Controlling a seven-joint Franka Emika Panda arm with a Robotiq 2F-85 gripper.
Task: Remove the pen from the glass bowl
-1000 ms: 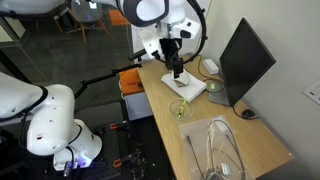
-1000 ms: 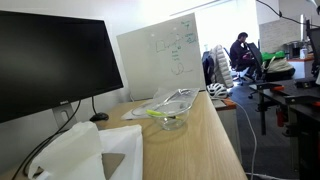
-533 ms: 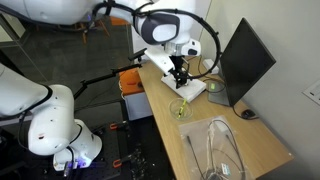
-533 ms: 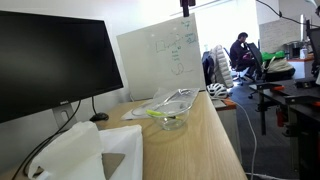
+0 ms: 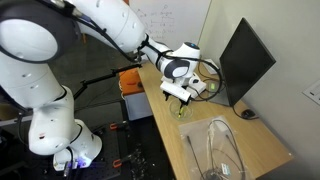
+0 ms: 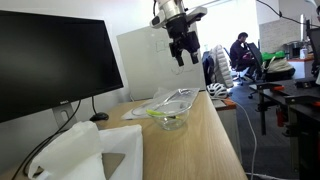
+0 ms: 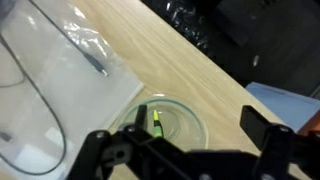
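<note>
Wrist view showed a green pen (image 7: 156,122) lying inside the glass bowl (image 7: 199,118) on the wooden desk (image 7: 190,65). The pincer (image 6: 185,56) hung above the bowl, jaws apart and empty.

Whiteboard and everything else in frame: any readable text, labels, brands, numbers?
No text can be read anywhere.
On the whiteboard: handwritten marks, too small and blurred to read.
On the monitor: dark screen, no brand visible.
On the pen: no legible print.
</note>
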